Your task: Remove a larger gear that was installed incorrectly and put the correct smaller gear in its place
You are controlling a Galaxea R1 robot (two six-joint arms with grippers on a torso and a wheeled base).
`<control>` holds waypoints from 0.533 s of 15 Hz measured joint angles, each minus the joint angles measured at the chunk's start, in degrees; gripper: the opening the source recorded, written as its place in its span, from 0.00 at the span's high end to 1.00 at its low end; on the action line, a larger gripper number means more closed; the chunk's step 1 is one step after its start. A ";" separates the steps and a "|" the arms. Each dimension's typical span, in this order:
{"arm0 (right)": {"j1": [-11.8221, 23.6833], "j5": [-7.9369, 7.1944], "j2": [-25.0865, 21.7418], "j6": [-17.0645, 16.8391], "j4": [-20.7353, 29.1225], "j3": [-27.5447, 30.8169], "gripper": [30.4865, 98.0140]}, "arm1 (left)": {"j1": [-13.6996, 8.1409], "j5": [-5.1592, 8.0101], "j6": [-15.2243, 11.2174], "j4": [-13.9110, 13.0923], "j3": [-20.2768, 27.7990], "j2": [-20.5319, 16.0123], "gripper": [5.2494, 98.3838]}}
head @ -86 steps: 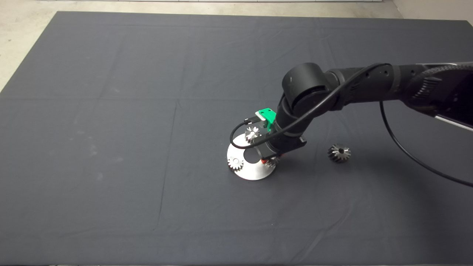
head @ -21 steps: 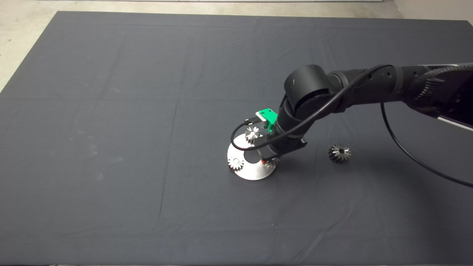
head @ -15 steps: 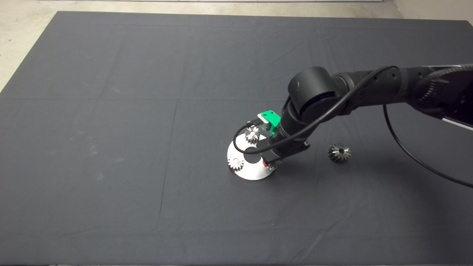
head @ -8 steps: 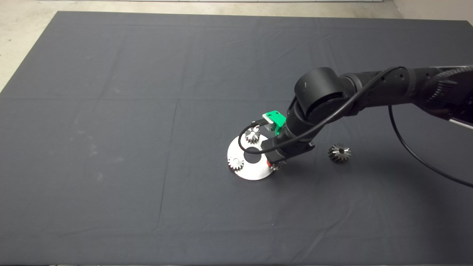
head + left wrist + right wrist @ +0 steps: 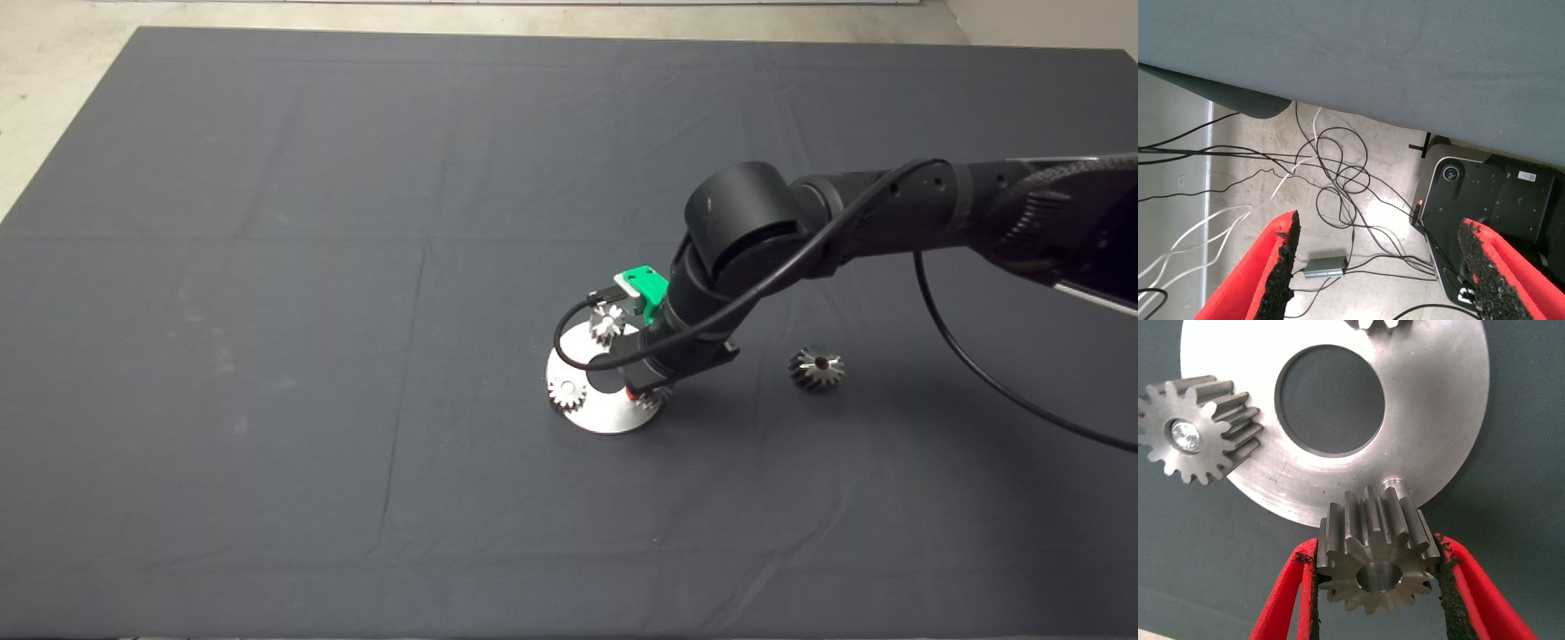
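Note:
My right gripper (image 5: 1376,555) is shut on the smaller gear (image 5: 1375,565), a steel toothed cylinder with an empty centre hole. It holds the gear at the rim of a round steel disc (image 5: 1438,407), just short of a bare pin (image 5: 1392,482). In the head view the right gripper (image 5: 645,396) is at the disc's (image 5: 605,416) right edge, mostly hidden under the wrist. The larger gear (image 5: 816,368) lies on the mat to the right of the disc, apart from it. My left gripper (image 5: 1378,267) is open and parked off the table, over the floor.
Two other small gears sit on pins on the disc: one (image 5: 607,322) at its far edge, one (image 5: 565,391) at its left edge (image 5: 1195,430). The disc has a wide centre hole (image 5: 1329,399). Cables and a black box (image 5: 1485,200) lie on the floor.
Half a second ago the right arm had swung slightly right and off the disc; it is now back left over the rim, still gripping the small gear. The other gears have not moved.

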 measured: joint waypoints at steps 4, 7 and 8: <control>-0.16 0.00 0.18 0.00 0.00 -0.28 0.94 | 0.00 -0.05 0.00 -0.01 0.00 0.01 0.41; -0.27 -0.06 0.16 -0.01 0.00 -0.45 0.94 | 0.00 -0.05 0.00 -0.01 0.00 0.04 0.41; -0.27 -0.06 0.16 -0.01 0.00 -0.48 0.94 | 0.00 -0.05 0.00 0.01 0.00 0.03 0.41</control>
